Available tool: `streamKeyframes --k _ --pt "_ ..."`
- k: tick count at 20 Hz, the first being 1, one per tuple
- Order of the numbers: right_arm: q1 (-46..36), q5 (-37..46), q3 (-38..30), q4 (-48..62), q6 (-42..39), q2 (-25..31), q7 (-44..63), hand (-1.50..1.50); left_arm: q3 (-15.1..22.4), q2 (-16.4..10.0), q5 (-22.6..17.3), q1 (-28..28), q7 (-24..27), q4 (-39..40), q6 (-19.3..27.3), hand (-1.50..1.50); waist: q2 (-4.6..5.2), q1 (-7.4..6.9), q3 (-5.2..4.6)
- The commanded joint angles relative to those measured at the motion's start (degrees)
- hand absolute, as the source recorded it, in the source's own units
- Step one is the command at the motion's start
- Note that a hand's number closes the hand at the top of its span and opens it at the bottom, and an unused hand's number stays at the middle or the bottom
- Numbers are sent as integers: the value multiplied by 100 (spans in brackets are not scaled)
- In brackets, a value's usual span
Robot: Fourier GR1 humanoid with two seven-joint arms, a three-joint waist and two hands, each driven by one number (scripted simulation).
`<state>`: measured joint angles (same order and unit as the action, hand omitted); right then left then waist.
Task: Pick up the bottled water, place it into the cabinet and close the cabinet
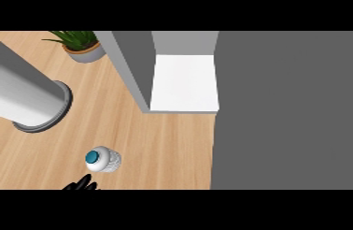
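The step in hand is the first one, the reach for the pick: the bottled water (103,160) stands on the wooden surface (172,149) ungrasped, just ahead of the robot hand (81,183) and a little to its right, near it but with a sliver of wood showing between them. Only the fingertips of this robot hand show, at the view's lower edge; from its place at the view's left I take it for the left one. The tips look straight and spread, and they have hold of nothing. The right robot hand is out of sight. The bottle stands upright, its long axis vertical and pointing up toward the camera, with the teal cap on top and the ribbed white body below. The next move, as I judge it, calls for the fingers to go forward and curl round the body from the side, below the cap. The cabinet (185,82) lies well ahead and to the right of the robot hand, its white floor bare and open to view.
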<state>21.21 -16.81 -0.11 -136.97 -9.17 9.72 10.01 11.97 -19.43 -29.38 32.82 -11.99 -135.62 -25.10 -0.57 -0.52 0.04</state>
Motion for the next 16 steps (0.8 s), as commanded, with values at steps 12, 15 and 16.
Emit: streamKeyframes --k 12,15,16 --pt "578 -770 -215 -895 -123 -37 328 -150 -703 -574 -800 1630 811 -1267 -778 -150 -23 -15 2" --pt "744 -1034 -472 -950 -271 55 294 -150 -761 -521 -770 1778 1048 -1050 -845 -150 -20 44 3" --pt "765 -699 -117 -1121 -188 -91 321 -150 -1046 -625 -915 1720 949 -1204 -622 -150 -7 72 3"
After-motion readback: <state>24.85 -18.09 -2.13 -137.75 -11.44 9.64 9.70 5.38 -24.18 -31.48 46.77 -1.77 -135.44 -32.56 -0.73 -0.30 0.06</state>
